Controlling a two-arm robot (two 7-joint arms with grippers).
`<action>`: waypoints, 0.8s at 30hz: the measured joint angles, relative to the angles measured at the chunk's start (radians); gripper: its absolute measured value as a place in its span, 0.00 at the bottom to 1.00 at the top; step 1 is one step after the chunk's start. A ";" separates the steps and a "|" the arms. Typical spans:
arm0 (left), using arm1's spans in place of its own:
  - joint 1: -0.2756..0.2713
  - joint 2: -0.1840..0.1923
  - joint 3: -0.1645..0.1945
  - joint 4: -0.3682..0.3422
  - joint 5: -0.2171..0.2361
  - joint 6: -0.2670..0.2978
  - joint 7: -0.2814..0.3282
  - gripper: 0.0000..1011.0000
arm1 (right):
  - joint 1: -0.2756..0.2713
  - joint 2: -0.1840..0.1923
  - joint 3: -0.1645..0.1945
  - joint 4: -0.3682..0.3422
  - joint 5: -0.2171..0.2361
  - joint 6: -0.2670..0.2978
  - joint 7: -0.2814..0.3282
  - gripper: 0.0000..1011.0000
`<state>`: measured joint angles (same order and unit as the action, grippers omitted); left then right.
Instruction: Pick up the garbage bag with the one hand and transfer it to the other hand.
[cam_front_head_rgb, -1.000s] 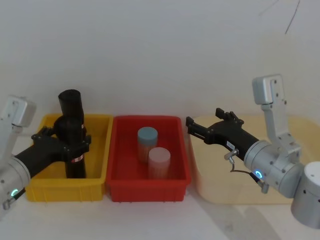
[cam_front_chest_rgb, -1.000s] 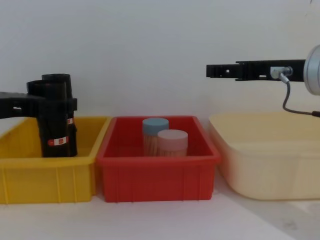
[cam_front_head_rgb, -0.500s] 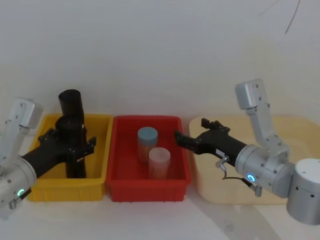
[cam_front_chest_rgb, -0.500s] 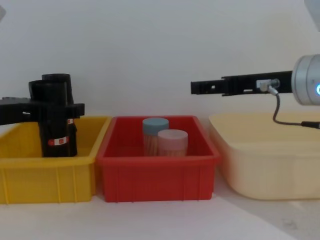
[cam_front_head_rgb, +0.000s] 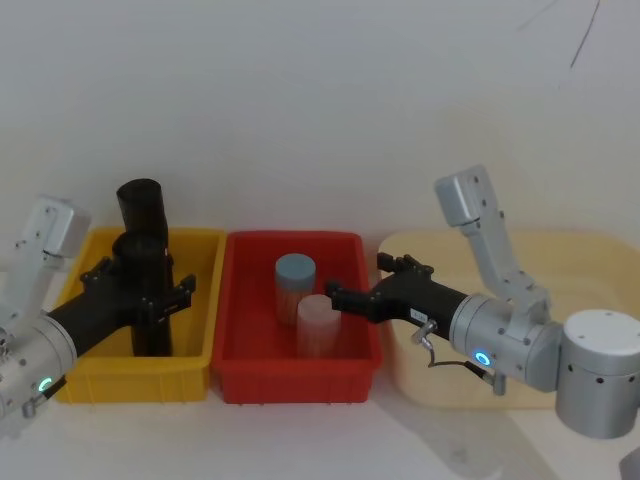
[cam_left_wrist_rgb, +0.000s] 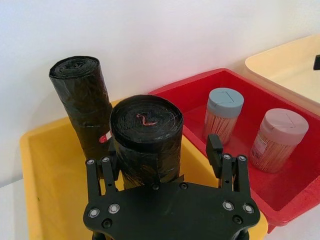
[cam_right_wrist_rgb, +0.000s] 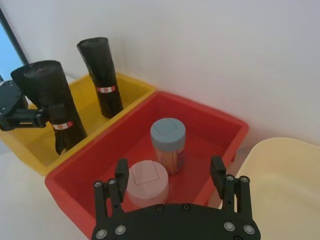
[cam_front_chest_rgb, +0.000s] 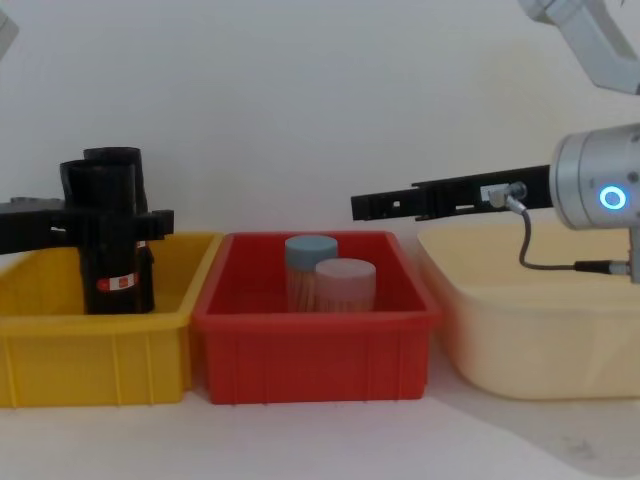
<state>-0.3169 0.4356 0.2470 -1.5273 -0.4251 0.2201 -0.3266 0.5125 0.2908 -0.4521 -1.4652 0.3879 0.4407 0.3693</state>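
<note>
Two black garbage bag rolls stand upright in the yellow bin (cam_front_head_rgb: 200, 310). The nearer roll (cam_left_wrist_rgb: 145, 130) (cam_front_chest_rgb: 105, 240) carries a red-and-white label band. My left gripper (cam_front_head_rgb: 152, 292) (cam_left_wrist_rgb: 162, 160) straddles it at mid height, open, with a gap showing beside one finger. The roll rests on the bin floor. The farther roll (cam_left_wrist_rgb: 82, 100) (cam_front_head_rgb: 140, 205) stands behind it. My right gripper (cam_front_head_rgb: 336, 297) (cam_front_chest_rgb: 362, 207) (cam_right_wrist_rgb: 170, 172) hovers open and empty above the red bin (cam_front_head_rgb: 350, 372), level with the left gripper.
The red bin holds a blue-lidded jar (cam_front_head_rgb: 294, 272) and a pink-lidded jar (cam_front_head_rgb: 318, 318) right below my right gripper. A cream tub (cam_front_chest_rgb: 520, 330) sits to the right. A white wall stands close behind the bins.
My right gripper has swept left, from above the cream tub to above the red bin. The left gripper has slid slightly farther around the nearer roll, which has not risen.
</note>
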 joint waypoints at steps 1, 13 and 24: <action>0.000 0.000 0.000 0.000 0.000 0.000 0.000 0.99 | 0.002 0.000 -0.002 0.003 0.000 0.000 0.002 0.99; -0.002 -0.001 0.002 0.004 0.000 -0.001 -0.002 0.99 | 0.034 -0.004 -0.043 0.044 -0.006 -0.003 0.028 0.99; -0.003 -0.001 0.003 0.005 0.000 -0.002 -0.002 0.99 | 0.050 -0.014 -0.075 0.074 -0.012 -0.014 0.036 0.99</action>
<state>-0.3201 0.4342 0.2501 -1.5221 -0.4252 0.2184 -0.3283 0.5629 0.2771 -0.5276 -1.3914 0.3762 0.4262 0.4050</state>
